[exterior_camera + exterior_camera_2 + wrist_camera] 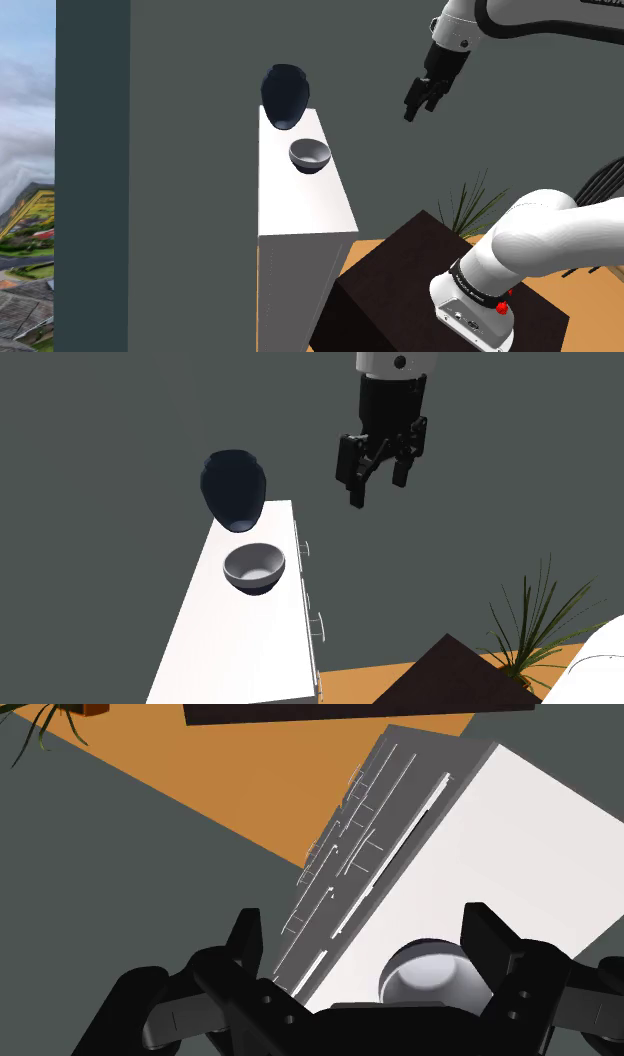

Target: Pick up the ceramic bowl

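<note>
Locating the bowl point(310, 155)?
— Grey, upright on the white dresser point(300, 215) top, frame centre.
And the gripper point(420, 100)?
— Upper right, fingers spread (nothing held), above and well apart from the bowl.

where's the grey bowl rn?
The small grey round bowl sits on top of the white drawer cabinet, near its wall end, in front of the dark blue vase; in the shoulder view the open black gripper hangs up and to its right.
</note>
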`<action>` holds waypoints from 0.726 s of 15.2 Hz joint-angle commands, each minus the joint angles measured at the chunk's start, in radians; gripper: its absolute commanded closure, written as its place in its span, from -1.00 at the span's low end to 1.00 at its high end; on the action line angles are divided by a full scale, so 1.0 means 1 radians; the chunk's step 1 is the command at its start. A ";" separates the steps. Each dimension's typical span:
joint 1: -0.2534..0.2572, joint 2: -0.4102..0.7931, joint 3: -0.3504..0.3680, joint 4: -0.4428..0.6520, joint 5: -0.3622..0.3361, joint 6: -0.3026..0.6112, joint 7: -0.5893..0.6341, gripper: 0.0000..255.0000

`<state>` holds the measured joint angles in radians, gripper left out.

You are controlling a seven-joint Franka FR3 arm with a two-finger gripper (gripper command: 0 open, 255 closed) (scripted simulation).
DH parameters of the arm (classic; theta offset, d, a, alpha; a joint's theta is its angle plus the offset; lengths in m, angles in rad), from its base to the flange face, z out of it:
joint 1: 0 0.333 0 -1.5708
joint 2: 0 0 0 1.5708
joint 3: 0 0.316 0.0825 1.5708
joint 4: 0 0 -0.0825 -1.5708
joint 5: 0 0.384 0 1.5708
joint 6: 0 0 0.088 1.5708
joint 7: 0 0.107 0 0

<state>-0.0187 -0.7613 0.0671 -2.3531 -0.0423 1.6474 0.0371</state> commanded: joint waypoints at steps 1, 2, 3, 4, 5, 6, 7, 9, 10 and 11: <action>0.000 0.000 0.000 0.000 0.000 0.000 0.000 -1.00; 0.002 0.025 0.012 -0.002 0.006 0.027 0.015 -1.00; 0.005 0.052 0.024 -0.004 0.011 0.054 0.031 -1.00; 0.006 0.080 0.037 -0.003 0.016 0.081 0.046 -1.00; 0.008 0.108 0.049 -0.002 0.020 0.107 0.061 -1.00; 0.009 0.138 0.061 0.002 0.024 0.133 0.077 -1.00; 0.010 0.168 0.073 0.006 0.026 0.159 0.092 -1.00; 0.012 0.232 0.097 0.019 0.029 0.208 0.123 -1.00; 0.012 0.265 0.109 0.028 0.029 0.232 0.139 -1.00; 0.012 0.299 0.120 0.038 0.028 0.255 0.155 -1.00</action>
<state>-0.0054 -0.4956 0.1784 -2.3251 -0.0131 1.8786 0.1785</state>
